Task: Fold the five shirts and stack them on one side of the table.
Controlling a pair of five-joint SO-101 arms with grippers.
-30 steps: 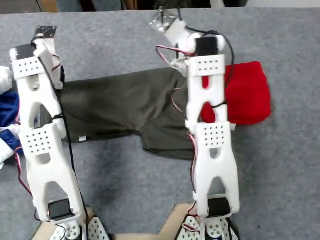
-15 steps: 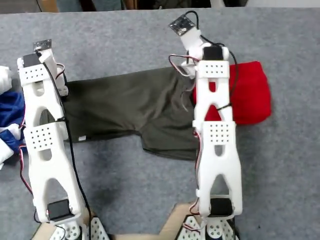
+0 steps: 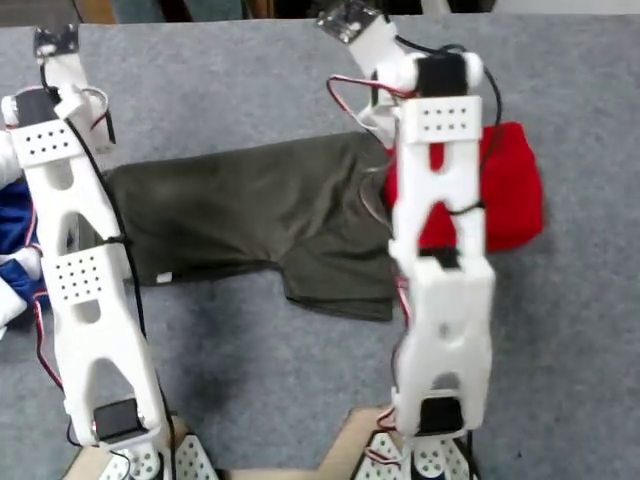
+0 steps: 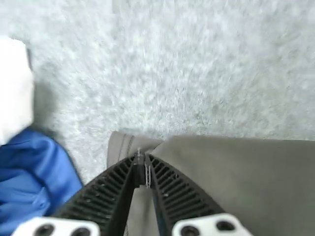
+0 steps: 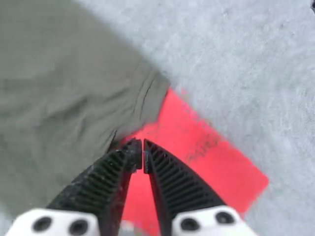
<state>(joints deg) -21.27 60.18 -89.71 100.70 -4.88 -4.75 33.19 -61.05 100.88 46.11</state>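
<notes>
Two arms are standing side by side over a green shirt [image 3: 260, 210] that is lying folded in half and a bit crumpled on the table [image 3: 560, 350]. The left gripper [image 4: 142, 164] is sitting at the left end of the green shirt, right by its edge. Its jaws are pressing together, but they are holding nothing, just above the green cloth. The right gripper [image 5: 142, 147] is hanging over the right end of the green shirt, just where it is meeting a red shirt [image 3: 510, 200]. Its jaws are together too, but I am not able to tell if they are nipping any cloth.

I am guessing each arm will be taking one end so they can pull the green shirt flat, because a flat shirt is easier to fold. The green shirt is already folded in half. The red shirt is lying in a neat folded block at the right end of the green shirt, with the green edge lying a little over it. That looks like the start of the pile. A blue cloth [image 4: 29, 187] and a white cloth [image 4: 12, 98] are lying bunched up just past the left end of the green shirt, probably more shirts to fold.

The table is wearing a grey fuzzy cover, like carpet, all around the green shirt. Fuzzy stuff may be gripping the cloth a little, so pulling could be dragging. Far behind the green shirt, past the table edge, some dark and brown things are showing, too little to tell.
</notes>
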